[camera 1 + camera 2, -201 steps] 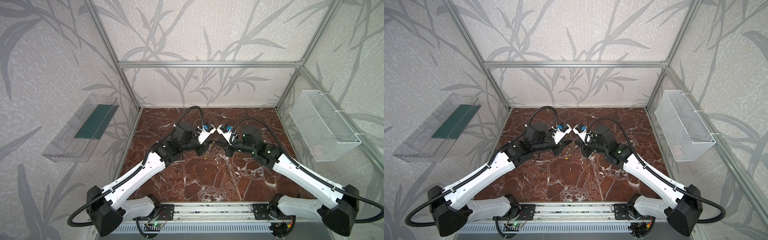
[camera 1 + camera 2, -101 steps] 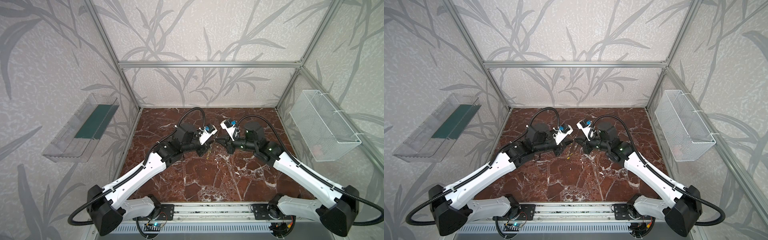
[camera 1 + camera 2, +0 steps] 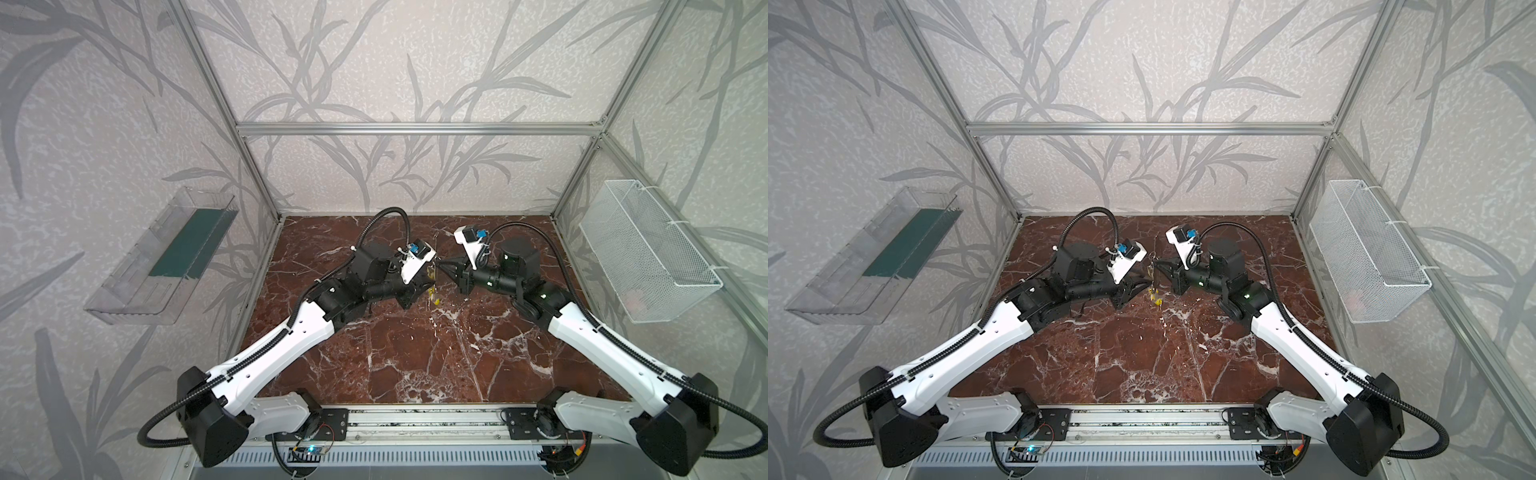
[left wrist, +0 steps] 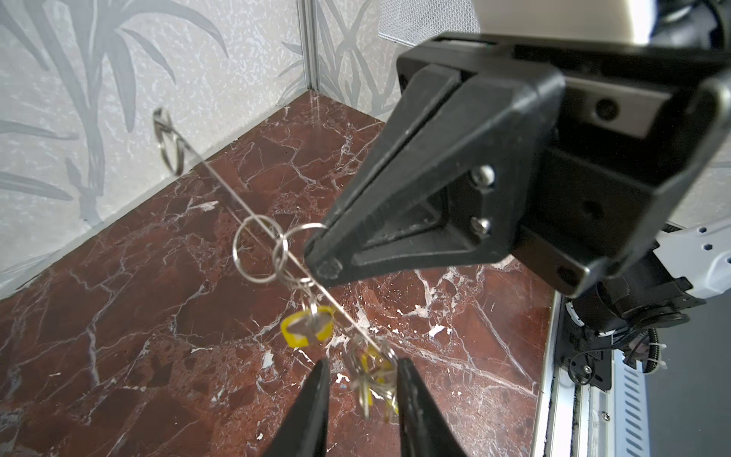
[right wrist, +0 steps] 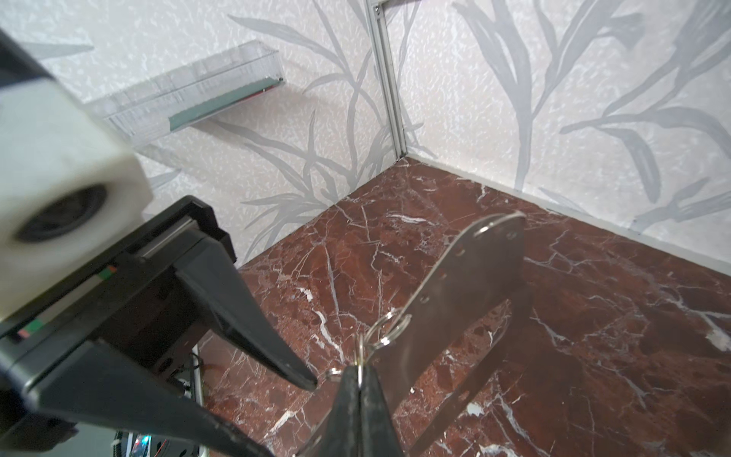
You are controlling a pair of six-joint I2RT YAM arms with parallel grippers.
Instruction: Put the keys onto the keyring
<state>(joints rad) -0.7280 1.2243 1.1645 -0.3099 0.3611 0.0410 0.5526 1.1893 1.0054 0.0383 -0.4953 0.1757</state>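
Right claw (image 5: 358, 376) is shut hard on the keyring (image 5: 466, 292), pinching one of the small rings (image 5: 395, 339) along its straight edge, so the plate hangs in the air over the marble floor (image 3: 415, 353). In both top views this arm reaches in from 3 o'clock and the left arm from 9 o'clock, tips almost meeting at the middle, with the keyring edge-on between them, its long axis running roughly 12 to 6. Left claw (image 4: 362, 380) stands narrowly parted, a clear gap between its fingers (image 4: 316, 395), and in that gap sits a blurred knot of rings with one yellow key (image 4: 372, 366); whether either finger touches it I cannot tell. That knot is at the 6 o'clock end of the keyring, so the left claw is much the nearer to it, while the right claw grips partway along the edge. A second key (image 4: 306, 326) dangles from rings threaded on that edge, just beside the right tips. My reading: the key at the left claw is either about to be taken or just being released onto the keyring, and the coming move turns on the left claw working along that 12-to-6 line without setting the plate swinging.
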